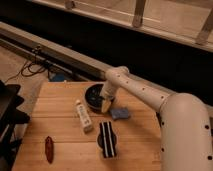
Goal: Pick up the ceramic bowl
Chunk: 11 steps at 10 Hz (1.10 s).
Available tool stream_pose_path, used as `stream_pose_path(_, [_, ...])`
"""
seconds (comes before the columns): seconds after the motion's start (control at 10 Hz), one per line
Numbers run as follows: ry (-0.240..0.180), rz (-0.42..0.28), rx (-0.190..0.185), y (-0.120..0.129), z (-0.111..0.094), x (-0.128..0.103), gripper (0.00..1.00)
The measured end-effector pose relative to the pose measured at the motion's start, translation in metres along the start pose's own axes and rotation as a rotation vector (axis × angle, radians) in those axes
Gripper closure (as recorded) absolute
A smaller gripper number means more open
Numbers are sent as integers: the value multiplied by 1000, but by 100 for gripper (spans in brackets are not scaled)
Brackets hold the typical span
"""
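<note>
The ceramic bowl (93, 96) is a round, dark glossy bowl near the back middle of the wooden table (60, 125). My white arm comes in from the right and bends down over it. The gripper (105, 104) hangs at the bowl's right rim, its pale tip low over the edge nearest me. The arm hides the right part of the bowl.
A white tube (83, 116) lies left of centre. A black-and-white striped object (107, 139) lies at the front middle. A blue-grey cloth (120, 114) lies right of the bowl. A red-brown item (49, 148) lies front left. A dark chair (9, 115) stands left.
</note>
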Motion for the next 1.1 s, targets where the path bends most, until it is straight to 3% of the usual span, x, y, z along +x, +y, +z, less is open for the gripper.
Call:
stream_pose_path(0.2, [3,-2,5,1,-5,6,67])
stream_pose_path(0.4, [6,-11,10,-2,-8,-4,91])
stream_pose_path(0.5, [8,-10,16,-4,-14,-2,96])
stream_pose_path(1.1, [15,-35,52,-12,-64,-16,97])
